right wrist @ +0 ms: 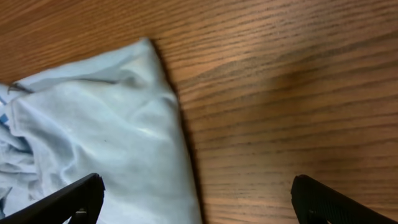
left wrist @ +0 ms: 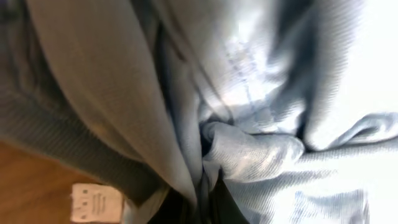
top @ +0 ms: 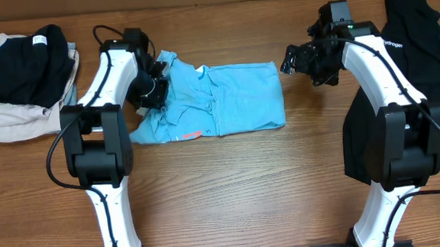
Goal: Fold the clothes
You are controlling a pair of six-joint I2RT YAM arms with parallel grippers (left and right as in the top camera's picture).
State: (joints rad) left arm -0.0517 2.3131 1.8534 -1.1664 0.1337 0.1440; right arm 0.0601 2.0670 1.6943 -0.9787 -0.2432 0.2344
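Shirt [left wrist: 261,74] cloth fills the left wrist view, pressed close and gathered to a tight pinch low in the middle. On the tabletop [top: 232,192] the shirt lies left of centre, between the two arms. Its right part is flat and roughly squared, and its left end is bunched and rumpled. A black top [top: 417,27] sprawls at the far right, running down behind the right arm. A pile [top: 18,82] of beige and black clothes sits at the far left, well apart from the shirt.

The left pincer [top: 153,85] is buried in the bunched end. Its fingers are mostly hidden, but the puckered cloth suggests it is closed on the shirt. The right pincer [right wrist: 196,196] hovers spread wide and empty just above the shirt's far right corner, touching nothing. A white label [left wrist: 96,202] shows beside bare wood.

I judge the fold partway done, with the crumpled left end as the step in hand. Next, the left arm needs to draw that end flat or carry it over the body. The right should pin or grip its corner so the shirt does not slide.
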